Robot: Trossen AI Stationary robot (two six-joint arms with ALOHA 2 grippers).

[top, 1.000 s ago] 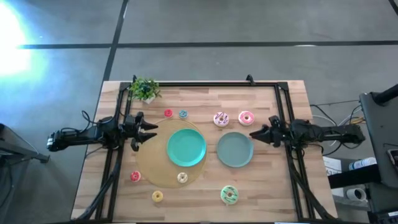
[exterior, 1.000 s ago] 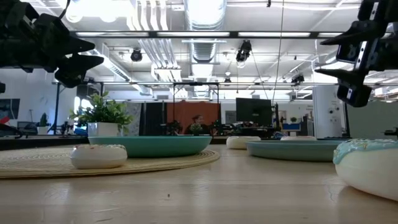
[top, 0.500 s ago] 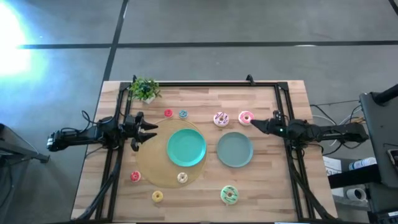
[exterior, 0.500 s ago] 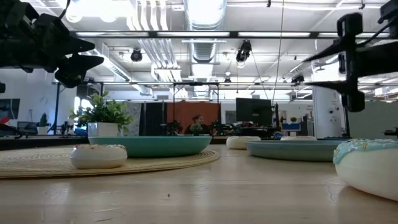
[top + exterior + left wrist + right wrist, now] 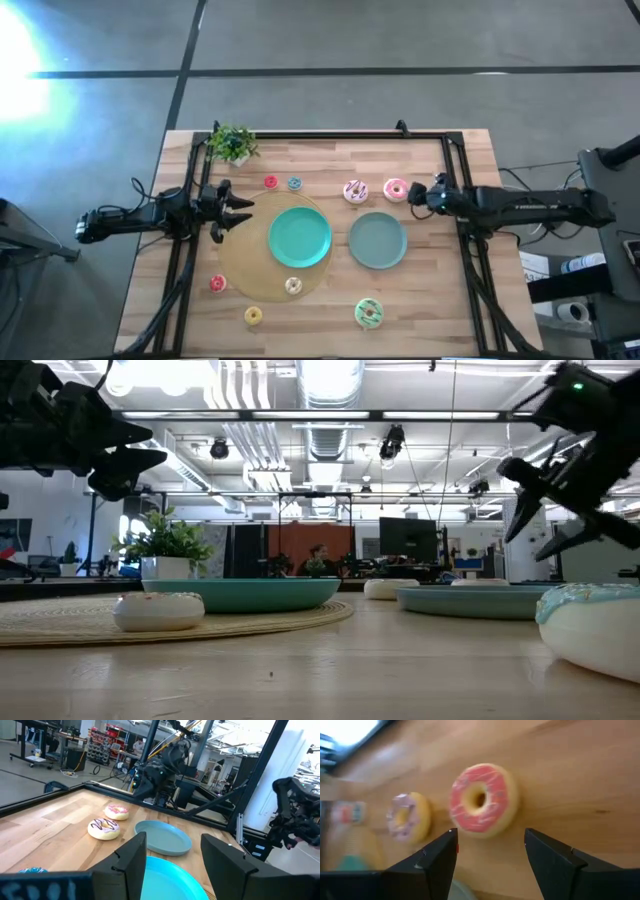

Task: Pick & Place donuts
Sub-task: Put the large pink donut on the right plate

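Note:
The pink-iced donut [image 5: 396, 189] [image 5: 482, 800] and the white-sprinkled donut [image 5: 355, 191] [image 5: 410, 817] lie flat on the wood near the far edge. The green-iced donut [image 5: 369, 313] [image 5: 595, 625] sits near the near edge. Several tiny donuts are scattered about: red [image 5: 270, 182], blue [image 5: 294, 183], yellow [image 5: 253, 316], and a cream one [image 5: 293, 286] on the woven mat. My right gripper [image 5: 415, 193] [image 5: 490, 837] is open, tipped down just right of the pink donut without touching it. My left gripper [image 5: 235, 210] [image 5: 174, 840] waits open at the mat's left side.
A teal plate [image 5: 300, 237] rests on a round woven mat [image 5: 245, 270]; a grey-green plate [image 5: 377, 240] lies to its right. A small potted plant [image 5: 232, 144] stands at the far left corner. A black frame rail [image 5: 330, 135] runs along the far edge.
My right gripper has moved toward the far edge and closer to the pink-iced donut, tipping its fingers downward; it has stayed open. The donuts and plates have not moved.

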